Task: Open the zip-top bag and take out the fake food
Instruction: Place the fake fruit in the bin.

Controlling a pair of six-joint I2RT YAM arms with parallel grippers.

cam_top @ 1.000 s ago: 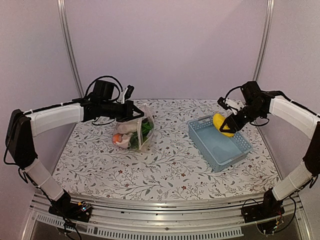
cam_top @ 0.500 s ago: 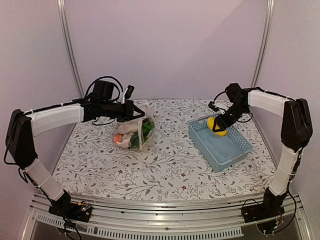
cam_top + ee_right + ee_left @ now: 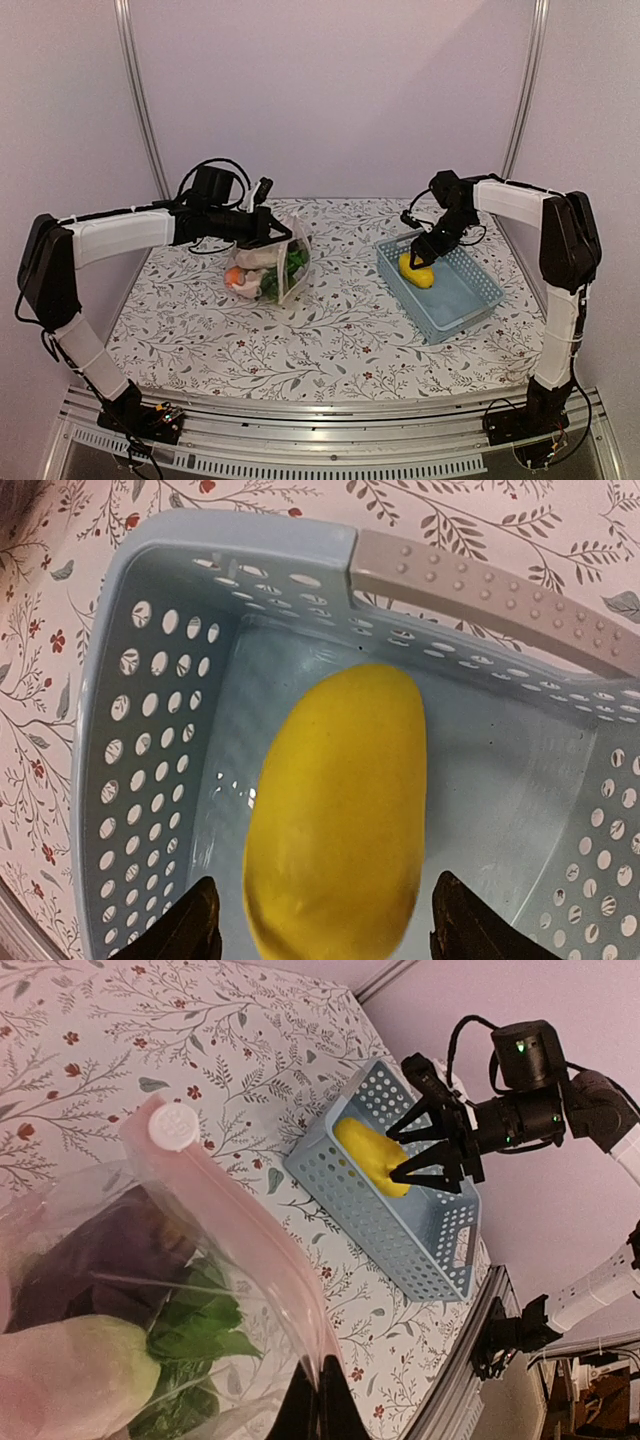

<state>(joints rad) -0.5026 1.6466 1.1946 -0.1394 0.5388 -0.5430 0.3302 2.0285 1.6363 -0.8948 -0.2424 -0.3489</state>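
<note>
While the left pincer (image 3: 278,232) was clenched on the top edge of the zip-top bag (image 3: 285,265), it held the bag upright over the flowery bench (image 3: 330,340), left of the middle in the top view. Most of the fake food was inside the bag. An orange piece (image 3: 232,278) sat low on the bag's left side, a white piece (image 3: 255,256) was above it, and green leaves (image 3: 293,258) were on the right side.

From the left wrist view, the pincer's dark tips (image 3: 315,1415) were pinched tight on the pink strip of the bag (image 3: 230,1250) at the bottom of the frame. A white round tab (image 3: 172,1127) sat at the far end of the strip. A dark purple eggplant (image 3: 100,1260) and green leaves (image 3: 200,1330) showed through the plastic.

On the right side of the top view stood the blue basket (image 3: 470,295). One yellow toy fruit (image 3: 417,271) lay in its far left end, well apart from the bag. The right pincer (image 3: 425,252) hung just over it.

In the right wrist view, the pincer (image 3: 333,920) was released, with one fingertip (image 3: 195,925) on each side of the yellow fruit (image 3: 335,810). The fruit lay on the basket floor beside the holey wall (image 3: 130,730).
</note>
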